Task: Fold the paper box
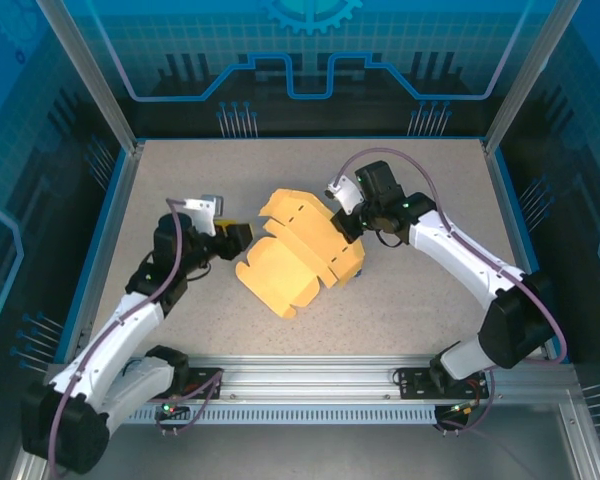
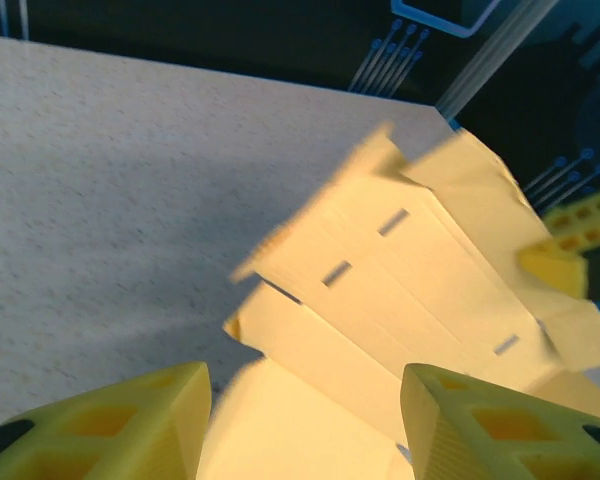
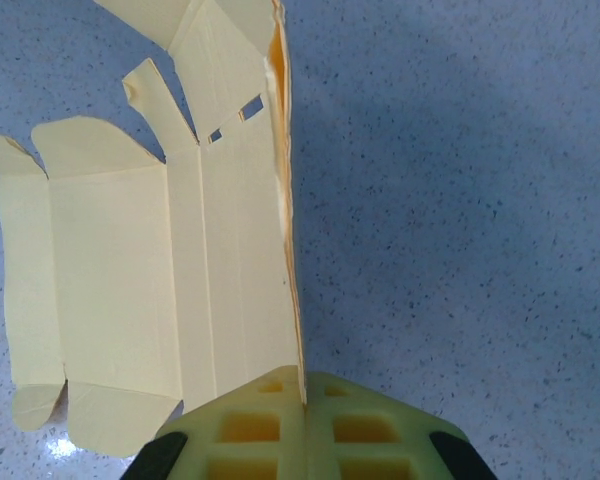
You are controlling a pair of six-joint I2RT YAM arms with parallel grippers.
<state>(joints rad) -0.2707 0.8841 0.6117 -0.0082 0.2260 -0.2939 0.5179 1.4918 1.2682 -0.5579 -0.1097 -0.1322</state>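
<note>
The paper box (image 1: pixel 295 250) is a pale yellow die-cut sheet, half unfolded, lying in the middle of the table. My right gripper (image 1: pixel 347 222) is shut on the sheet's raised right edge; in the right wrist view the thin cardboard (image 3: pixel 230 270) runs straight into the closed gripper (image 3: pixel 303 392). My left gripper (image 1: pixel 235 235) stands open at the sheet's left side. In the left wrist view the left gripper (image 2: pixel 305 400) has its yellow fingers (image 2: pixel 130 425) wide apart above a flap, and the slotted panels (image 2: pixel 410 260) rise beyond.
The speckled grey table (image 1: pixel 180 190) is ringed by a blue rim and metal posts. Bare tabletop lies at the back and to the right of the sheet. A rail (image 1: pixel 310 375) runs along the near edge.
</note>
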